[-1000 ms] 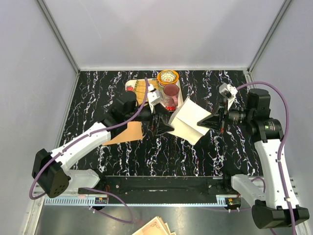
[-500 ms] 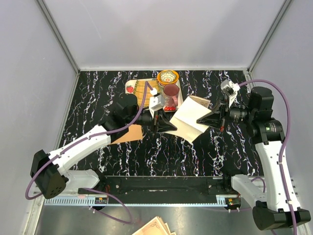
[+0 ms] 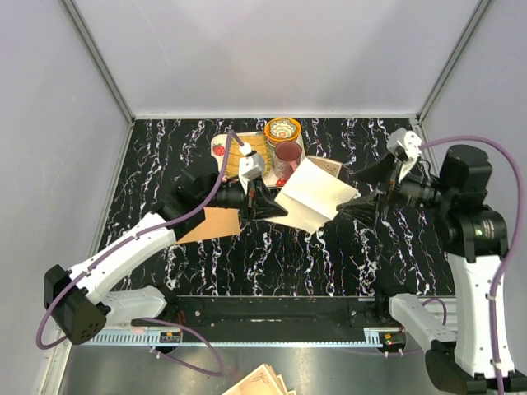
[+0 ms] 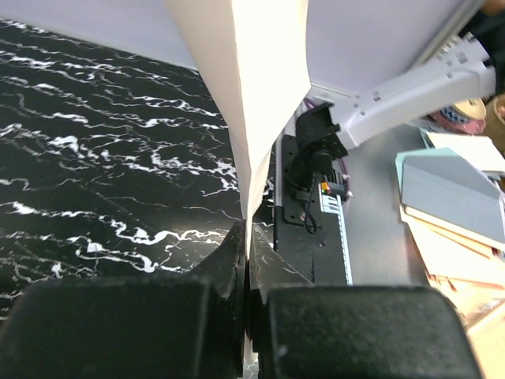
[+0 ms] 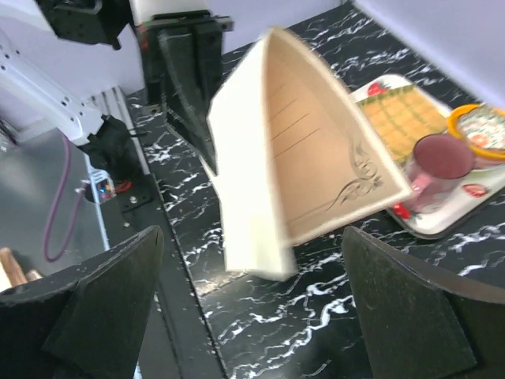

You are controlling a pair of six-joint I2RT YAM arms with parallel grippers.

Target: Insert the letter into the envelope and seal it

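The letter (image 3: 317, 196), a pale folded sheet with an ornate printed corner, hangs in the air over the middle of the table. My left gripper (image 3: 268, 206) is shut on its left edge. In the left wrist view the letter (image 4: 252, 95) rises straight out of the closed left gripper (image 4: 246, 237). My right gripper (image 3: 370, 196) stands open just right of the sheet and does not touch it. Its wrist view shows the letter (image 5: 300, 150) ahead of the spread right gripper (image 5: 252, 292). The orange-tan envelope (image 3: 210, 224) lies flat on the table, partly under my left arm.
A tray (image 3: 226, 146) at the back holds a maroon cup (image 3: 287, 156) and a yellow patterned bowl (image 3: 282, 129); both also show as cup (image 5: 442, 162) and bowl (image 5: 477, 126). A paper stack (image 3: 259, 383) lies below the table's near edge, with more stationery (image 4: 454, 197) beside the arm base.
My left gripper closed on the letter's left edge. My right gripper let go of the right edge, opened wide and drew back to the right. The sheet shifted slightly back.
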